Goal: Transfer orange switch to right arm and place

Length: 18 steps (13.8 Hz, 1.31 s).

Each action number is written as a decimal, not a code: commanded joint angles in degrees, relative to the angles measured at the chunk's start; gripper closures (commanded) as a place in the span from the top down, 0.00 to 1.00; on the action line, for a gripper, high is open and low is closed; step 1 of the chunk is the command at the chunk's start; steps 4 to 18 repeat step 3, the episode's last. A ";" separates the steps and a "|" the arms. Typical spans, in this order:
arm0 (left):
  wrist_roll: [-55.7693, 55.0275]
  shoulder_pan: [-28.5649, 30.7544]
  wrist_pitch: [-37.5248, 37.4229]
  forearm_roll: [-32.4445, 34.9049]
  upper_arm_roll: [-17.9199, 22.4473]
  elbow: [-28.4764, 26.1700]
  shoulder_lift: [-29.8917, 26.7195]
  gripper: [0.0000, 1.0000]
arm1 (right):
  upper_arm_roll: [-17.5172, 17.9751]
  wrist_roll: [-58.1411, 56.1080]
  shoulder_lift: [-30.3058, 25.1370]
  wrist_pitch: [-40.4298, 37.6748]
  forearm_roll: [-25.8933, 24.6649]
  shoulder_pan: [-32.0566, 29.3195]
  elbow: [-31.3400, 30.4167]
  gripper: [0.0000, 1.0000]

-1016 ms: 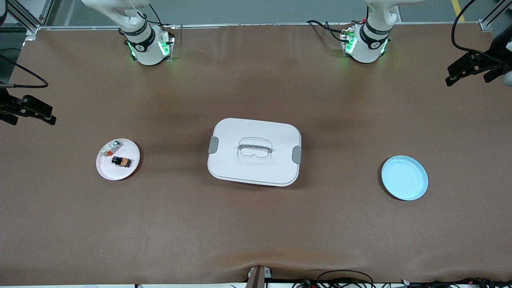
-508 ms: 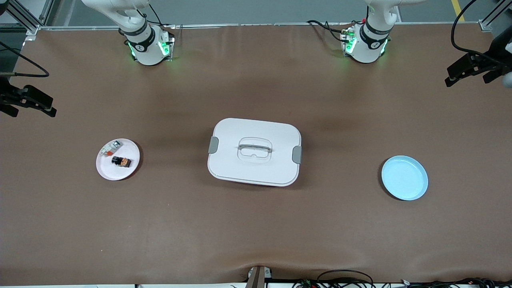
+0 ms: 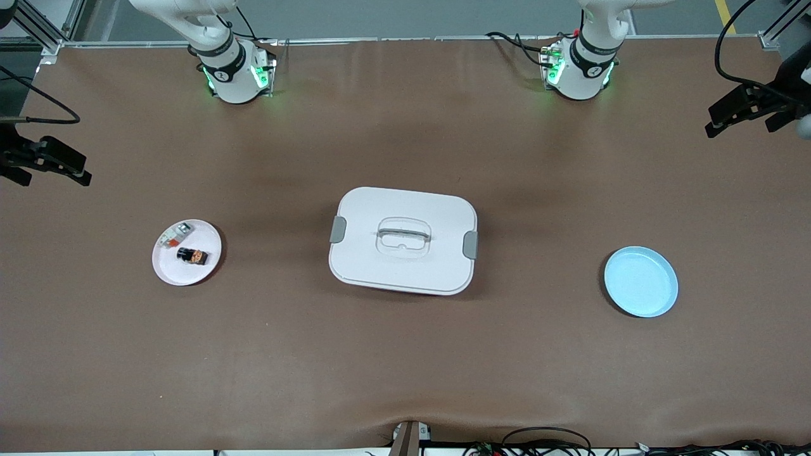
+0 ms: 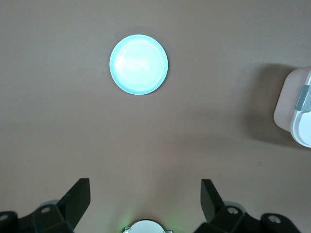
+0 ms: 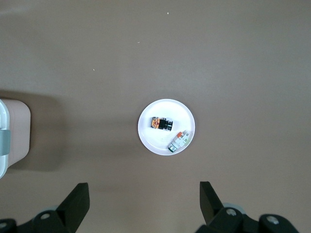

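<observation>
orange switch (image 3: 192,256) on white plate (image 3: 171,269), 4 o'clock of white part (image 3: 174,235) | left gripper (image 4: 145,196) released, above table near blue plate (image 4: 156,48) | right gripper (image 5: 144,196) released, over white plate

A robotics lab: two arm bases (image 3: 236,76) glow green on a brown-covered counter (image 3: 405,354), aluminium framing (image 3: 38,31) at the corner, cables (image 3: 545,440) trailing along the edge.

White lidded box (image 4: 296,116) cut off at left wrist view edge; same in right wrist view. Left gripper (image 3: 741,114) partly past front view edge. Small white part (image 3: 175,235) markings too small to read.
</observation>
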 commanded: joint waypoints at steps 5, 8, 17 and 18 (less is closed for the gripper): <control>1.09 0.08 -0.56 -0.05 -0.18 0.81 0.08 1.00 | 0.31 -0.24 -1.29 0.13 0.34 -0.73 -1.32 1.00; 1.09 0.08 -0.56 -0.05 -0.18 0.81 0.08 1.00 | 0.31 -0.24 -1.29 0.13 0.34 -0.73 -1.32 1.00; 1.09 0.08 -0.56 -0.05 -0.18 0.81 0.08 1.00 | 0.31 -0.24 -1.29 0.13 0.34 -0.73 -1.32 1.00; 1.09 0.08 -0.56 -0.05 -0.18 0.81 0.08 1.00 | 0.31 -0.24 -1.29 0.13 0.34 -0.73 -1.32 1.00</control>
